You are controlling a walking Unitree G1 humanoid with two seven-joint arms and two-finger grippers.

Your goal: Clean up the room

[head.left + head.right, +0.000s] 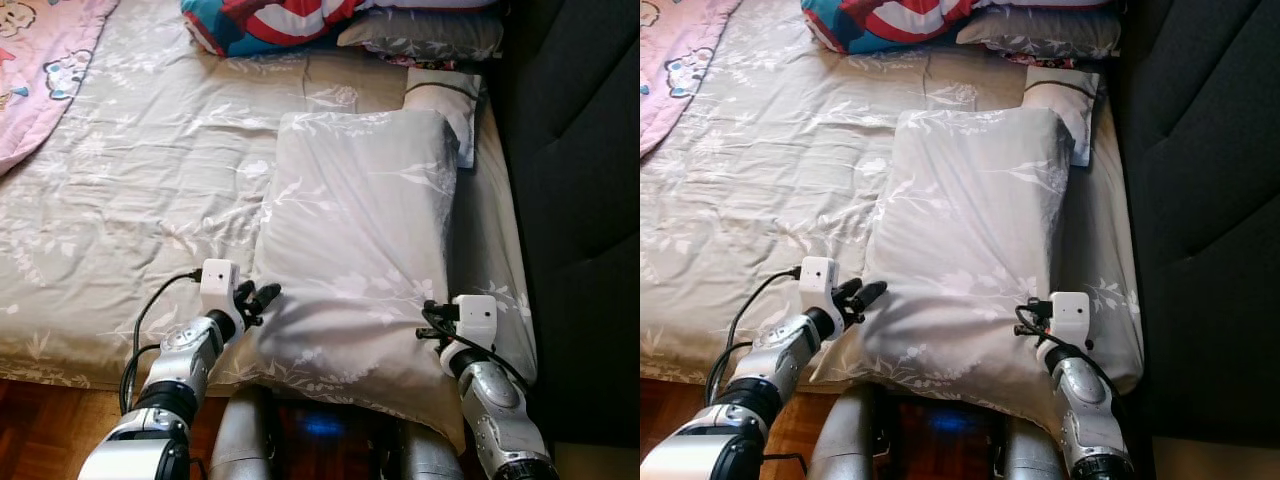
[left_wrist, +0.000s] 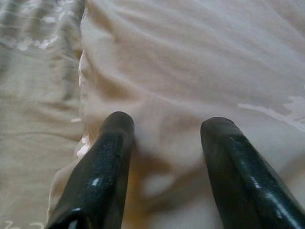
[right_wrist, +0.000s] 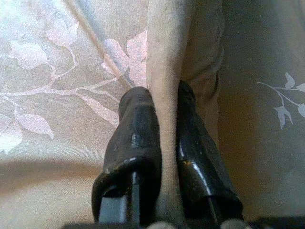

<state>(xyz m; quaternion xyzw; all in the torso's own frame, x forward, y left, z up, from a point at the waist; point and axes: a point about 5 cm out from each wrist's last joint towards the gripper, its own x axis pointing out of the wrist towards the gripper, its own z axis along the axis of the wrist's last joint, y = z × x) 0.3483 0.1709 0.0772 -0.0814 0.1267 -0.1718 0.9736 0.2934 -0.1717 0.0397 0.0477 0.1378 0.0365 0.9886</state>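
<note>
A: From the head views, where's the pillow (image 1: 360, 230)?

B: Lying lengthwise on the bed (image 1: 130, 190), close to the dark headboard (image 1: 580, 150), its near end overhanging the bed's edge toward the robot. Both arms flank that near end, which suits a two-sided hold on something wide and floppy.

A: And the left gripper (image 1: 262, 296)?

B: At the pillow's left near corner. The left wrist view has its fingers (image 2: 107, 157) spread wide with the fabric bulging between them, pressed against it but not clamped.

A: The right gripper (image 3: 161, 143)?

B: The right wrist view shows it pinched tight on a fold of the pillow's edge seam. I'd judge that side anchors the pillow while the left finds a grip.

A: Anything else?

B: A pink blanket (image 1: 45, 60) and more pillows (image 1: 420, 30) farther up the bed.
</note>
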